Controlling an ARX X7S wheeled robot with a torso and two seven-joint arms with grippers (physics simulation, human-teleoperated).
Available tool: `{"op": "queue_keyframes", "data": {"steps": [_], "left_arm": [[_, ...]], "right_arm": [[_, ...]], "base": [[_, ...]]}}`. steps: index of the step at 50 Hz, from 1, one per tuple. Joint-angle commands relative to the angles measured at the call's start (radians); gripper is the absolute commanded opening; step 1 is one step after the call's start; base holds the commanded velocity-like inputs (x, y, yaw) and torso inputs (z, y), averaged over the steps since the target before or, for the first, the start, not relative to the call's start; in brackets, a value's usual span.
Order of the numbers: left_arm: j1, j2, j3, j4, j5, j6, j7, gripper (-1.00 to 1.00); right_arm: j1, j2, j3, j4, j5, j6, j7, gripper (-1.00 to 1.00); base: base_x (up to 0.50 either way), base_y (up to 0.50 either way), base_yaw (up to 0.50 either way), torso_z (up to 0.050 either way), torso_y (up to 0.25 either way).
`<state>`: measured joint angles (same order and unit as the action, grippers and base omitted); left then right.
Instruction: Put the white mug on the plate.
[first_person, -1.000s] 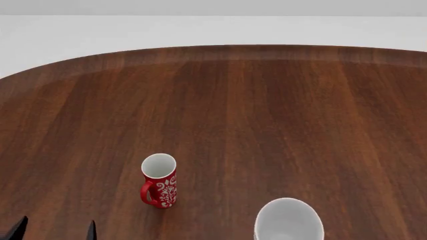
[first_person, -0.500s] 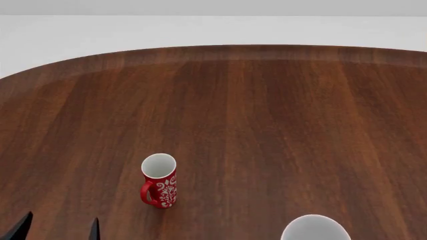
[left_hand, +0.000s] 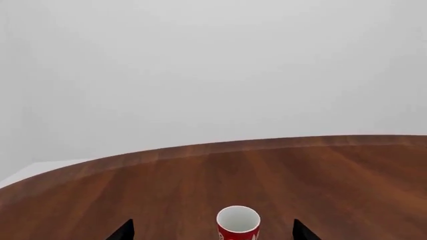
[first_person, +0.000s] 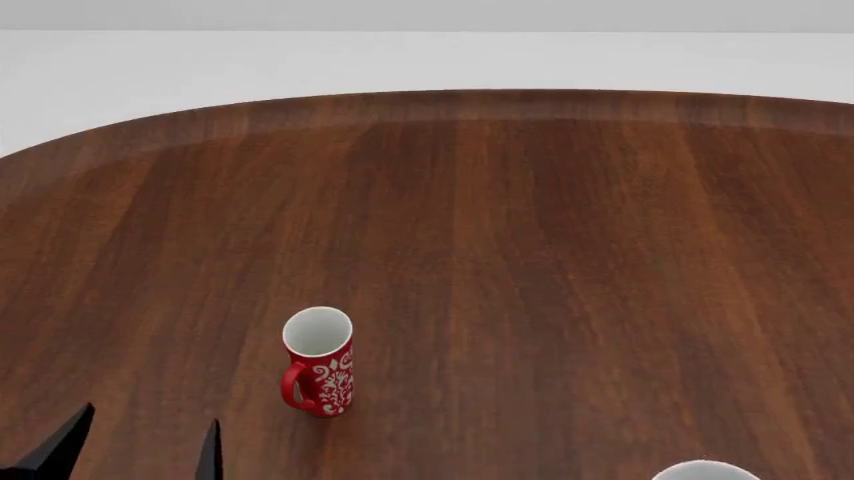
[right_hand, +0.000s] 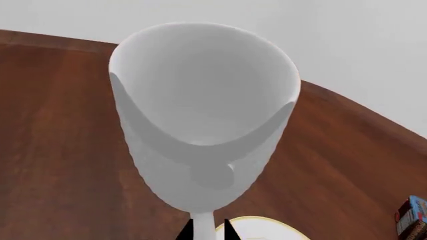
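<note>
Counted items: two mugs, one plate, two tools, one desk.

The right tool (right_hand: 207, 231) shows in the right wrist view as two dark fingertips set narrow, clamped on the handle of the white mug (right_hand: 203, 115). The white mug fills that view, its mouth toward the camera, lifted above the desk (right_hand: 60, 150). A part of the plate (right_hand: 263, 229), white with a thin yellow rim, lies on the desk beneath the mug. At the edge of that view a small red-and-blue object (right_hand: 412, 217) sits on the desk; its kind cannot be told.

In the head view only a sliver of the white mug's rim (first_person: 703, 470) shows at the near edge, to the right. The left tool (first_person: 140, 450) is at the near left, fingertips spread wide, holding nothing. The red mug (first_person: 319, 362) stands upright on the desk beyond it, handle toward the near left.

Change from the earlier frames: the white mug has shifted rightward and nearer the frame's lower edge; the left tool has advanced toward the red mug, which has not moved.
</note>
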<state>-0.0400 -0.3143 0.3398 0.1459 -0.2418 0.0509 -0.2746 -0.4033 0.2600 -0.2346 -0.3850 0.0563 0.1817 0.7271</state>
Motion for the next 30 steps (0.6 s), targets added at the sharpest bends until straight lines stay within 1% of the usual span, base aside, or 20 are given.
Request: {"op": "queue_keyframes", "data": {"steps": [1, 11, 12, 13, 14, 27, 30], "left_arm": [[-0.023, 0.006, 0.012, -0.031, -0.007, 0.011, 0.018, 1.00], [-0.026, 0.003, 0.022, -0.018, -0.003, -0.001, 0.015, 1.00], [-0.025, 0.003, 0.023, -0.015, -0.004, -0.002, 0.015, 1.00], [-0.028, 0.004, 0.024, -0.018, -0.003, -0.003, 0.015, 1.00], [-0.030, 0.004, 0.025, -0.019, -0.002, -0.005, 0.014, 1.00], [-0.042, 0.003, 0.045, -0.009, 0.003, -0.018, 0.020, 1.00], [-0.037, 0.000, 0.046, -0.005, 0.002, -0.015, 0.019, 1.00]], "right_arm": [[-0.047, -0.007, 0.007, -0.066, -0.039, 0.021, 0.051, -1.00], [-0.074, -0.007, 0.029, -0.061, -0.030, -0.002, 0.075, -1.00], [-0.077, -0.009, 0.036, -0.057, -0.016, -0.007, 0.075, -1.00], [-0.083, -0.022, 0.062, -0.047, 0.037, -0.032, 0.068, -1.00], [-0.084, -0.014, 0.055, -0.047, 0.012, -0.028, 0.074, -1.00], [-0.144, -0.030, 0.073, -0.027, 0.022, -0.074, 0.114, -1.00], [-0.150, -0.040, 0.096, -0.007, 0.091, -0.111, 0.094, -1.00]], "base": [[0.00, 0.00, 0.00, 0.000, 0.000], [0.00, 0.00, 0.00, 0.000, 0.000], [0.00, 0.00, 0.00, 0.000, 0.000], [0.00, 0.00, 0.00, 0.000, 0.000], [0.00, 0.00, 0.00, 0.000, 0.000], [0.00, 0.00, 0.00, 0.000, 0.000], [0.00, 0.00, 0.00, 0.000, 0.000]]}}
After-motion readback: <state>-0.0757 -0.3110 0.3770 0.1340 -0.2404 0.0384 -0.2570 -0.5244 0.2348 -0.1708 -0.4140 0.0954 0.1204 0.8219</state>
